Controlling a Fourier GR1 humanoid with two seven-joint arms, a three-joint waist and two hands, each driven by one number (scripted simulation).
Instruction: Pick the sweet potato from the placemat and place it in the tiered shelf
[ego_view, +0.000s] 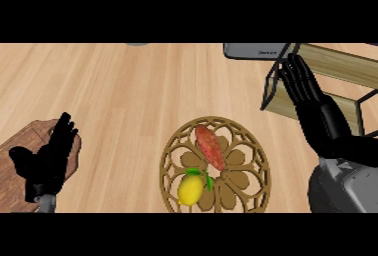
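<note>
Left hand (46, 160) rests lower left, fingers straight, empty. Sweet potato (210, 147) lies on round openwork placemat (255, 170), just beyond lemon (190, 190), untouched. Right hand (314, 102) hangs farther right, fingers extended, holding nothing, near tiered shelf (332, 65). Best approach: bring right hand down across potato's long axis, avoid lemon.

Pale, matt wooden worktop (111, 90) with fine grain. Openwork tan placemat (171, 150), wood-like. Shelf (332, 65) of light wooden boards in thin dark frame. Matt black hands (314, 110).
</note>
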